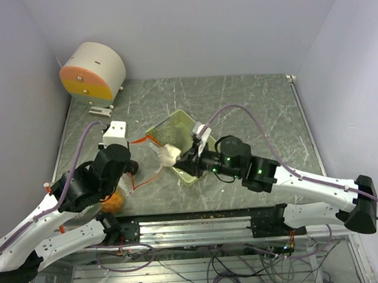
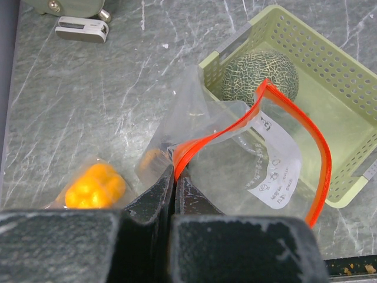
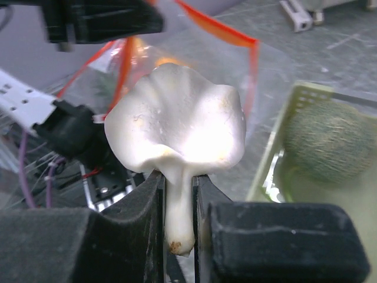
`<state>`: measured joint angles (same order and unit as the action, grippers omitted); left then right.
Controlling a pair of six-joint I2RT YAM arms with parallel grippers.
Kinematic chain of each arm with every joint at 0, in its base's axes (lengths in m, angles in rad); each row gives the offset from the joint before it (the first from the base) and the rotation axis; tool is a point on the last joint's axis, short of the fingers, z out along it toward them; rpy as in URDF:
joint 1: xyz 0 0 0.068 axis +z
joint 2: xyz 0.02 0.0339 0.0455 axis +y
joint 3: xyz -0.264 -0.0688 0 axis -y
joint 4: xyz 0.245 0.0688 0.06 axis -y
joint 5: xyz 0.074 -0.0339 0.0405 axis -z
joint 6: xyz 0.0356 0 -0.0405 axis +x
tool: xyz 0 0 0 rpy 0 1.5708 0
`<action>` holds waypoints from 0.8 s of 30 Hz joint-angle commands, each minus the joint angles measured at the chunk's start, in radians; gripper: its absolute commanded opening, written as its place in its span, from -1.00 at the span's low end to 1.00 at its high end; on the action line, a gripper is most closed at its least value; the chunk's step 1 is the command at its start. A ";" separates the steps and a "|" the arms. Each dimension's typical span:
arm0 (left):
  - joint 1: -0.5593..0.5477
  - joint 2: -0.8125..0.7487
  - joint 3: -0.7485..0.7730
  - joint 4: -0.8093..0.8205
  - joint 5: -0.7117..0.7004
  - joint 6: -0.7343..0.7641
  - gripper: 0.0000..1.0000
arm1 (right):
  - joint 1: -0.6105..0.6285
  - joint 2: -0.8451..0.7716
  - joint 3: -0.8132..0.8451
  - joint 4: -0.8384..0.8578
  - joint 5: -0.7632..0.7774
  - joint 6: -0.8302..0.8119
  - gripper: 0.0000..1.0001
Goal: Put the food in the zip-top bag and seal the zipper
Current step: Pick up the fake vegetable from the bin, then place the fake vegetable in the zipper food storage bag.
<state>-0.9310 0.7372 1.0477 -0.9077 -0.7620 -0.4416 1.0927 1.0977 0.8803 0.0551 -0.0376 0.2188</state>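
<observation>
My left gripper [image 2: 175, 177] is shut on the orange zipper rim [image 2: 259, 112] of the clear zip-top bag [image 2: 235, 171] and holds its mouth open; it also shows in the top view [image 1: 132, 166]. The orange bumpy fruit [image 2: 94, 186] lies under the bag's clear plastic at the left. My right gripper [image 3: 179, 200] is shut on the stem of the white garlic [image 3: 177, 118] and holds it in the air just in front of the bag mouth [image 1: 166, 154]. The grey-green netted melon [image 2: 259, 71] sits in the pale green basket [image 2: 341, 88]. The other food is out of view.
A round cream and orange device [image 1: 93, 70] stands at the back left, with a small white clip [image 2: 82, 28] in front of it. The basket [image 1: 175, 124] sits mid-table, partly under my right arm. The metal front rail [image 1: 193, 227] runs along the near edge.
</observation>
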 commanded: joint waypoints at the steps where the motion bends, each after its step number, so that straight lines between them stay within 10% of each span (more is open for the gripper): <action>1: 0.005 0.008 -0.002 0.036 0.013 -0.001 -0.86 | 0.101 0.074 0.095 -0.031 0.031 -0.015 -0.98; 9: 0.005 0.007 0.004 0.031 0.021 -0.003 -0.86 | 0.117 0.272 0.280 -0.059 0.209 0.053 -0.78; 16: 0.005 0.009 0.005 0.032 0.026 -0.001 -0.86 | 0.117 0.431 0.420 -0.151 0.280 0.069 0.12; 24: 0.005 0.002 0.005 0.032 0.022 0.006 -0.86 | 0.116 0.336 0.362 -0.145 0.280 0.076 0.57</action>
<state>-0.9310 0.7452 1.0477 -0.9054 -0.7521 -0.4416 1.2083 1.5211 1.2716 -0.0967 0.2214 0.2840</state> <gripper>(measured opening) 0.077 0.743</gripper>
